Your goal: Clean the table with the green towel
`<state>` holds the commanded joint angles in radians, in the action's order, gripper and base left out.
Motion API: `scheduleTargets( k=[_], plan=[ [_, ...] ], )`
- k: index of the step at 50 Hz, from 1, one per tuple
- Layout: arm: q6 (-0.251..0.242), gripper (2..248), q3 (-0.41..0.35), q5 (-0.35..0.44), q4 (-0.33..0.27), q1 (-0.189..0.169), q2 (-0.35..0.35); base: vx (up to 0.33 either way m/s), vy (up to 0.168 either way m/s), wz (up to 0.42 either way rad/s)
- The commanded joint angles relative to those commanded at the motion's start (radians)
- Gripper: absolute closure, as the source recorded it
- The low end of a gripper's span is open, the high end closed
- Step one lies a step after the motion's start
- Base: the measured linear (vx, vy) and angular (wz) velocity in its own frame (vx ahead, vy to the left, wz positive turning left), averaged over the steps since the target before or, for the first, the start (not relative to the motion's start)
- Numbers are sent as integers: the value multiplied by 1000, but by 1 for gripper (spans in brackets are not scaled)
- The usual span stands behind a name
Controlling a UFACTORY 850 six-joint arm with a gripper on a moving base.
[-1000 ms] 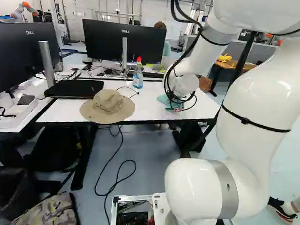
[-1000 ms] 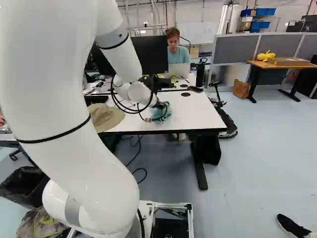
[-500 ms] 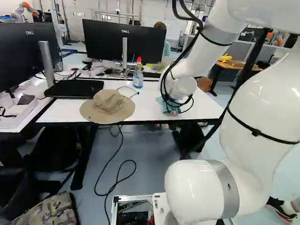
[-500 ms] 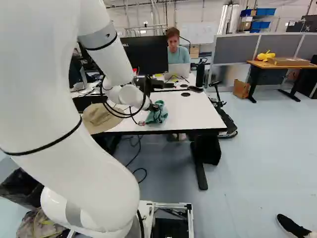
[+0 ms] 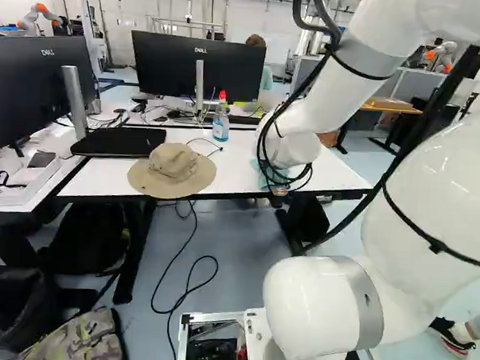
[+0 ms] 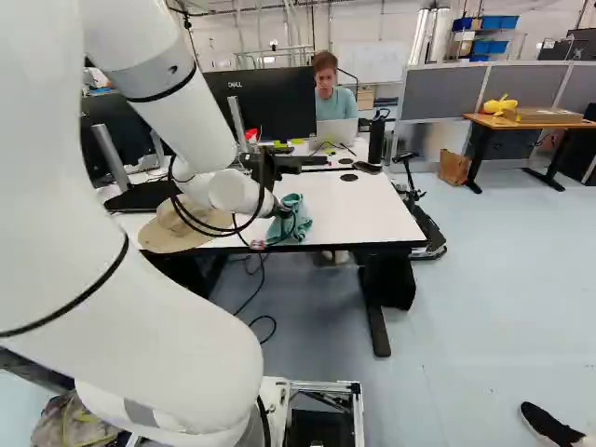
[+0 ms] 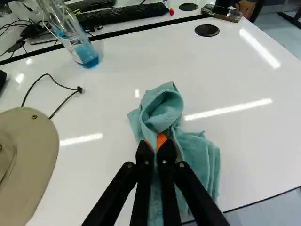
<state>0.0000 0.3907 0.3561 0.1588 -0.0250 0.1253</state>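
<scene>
Gleaming before a dark monitor point(image 5: 165, 65), the white table point(image 7: 254, 141) bears a tan hat point(image 7: 35, 150) and bottle point(image 7: 84, 52); near its front edge, the claw point(image 6: 282, 213), nearly closed, pinches a rumpled teal towel point(image 7: 200, 157).

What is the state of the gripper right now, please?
Gripper: closed, holding the green towel pinched between its two fingers.

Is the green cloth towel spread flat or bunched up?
Bunched up: the towel rises in a loop at the black two-finger gripper, its other folds crumpled on the white tabletop.
</scene>
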Motion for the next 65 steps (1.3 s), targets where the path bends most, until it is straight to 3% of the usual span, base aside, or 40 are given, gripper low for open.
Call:
scheduleTargets(
  k=[14, 27, 47, 65],
  plan=[
    [0, 225, -76, 0, 0, -10, 83, 0, 0, 0],
    [0, 225, -97, 0, 0, -53, 107, 0, 0, 0],
    [0, 225, -35, 0, 0, -128, 37, 0, 0, 0],
    [0, 225, 60, 0, 0, -153, -63, 0, 0, 0]
  ],
)
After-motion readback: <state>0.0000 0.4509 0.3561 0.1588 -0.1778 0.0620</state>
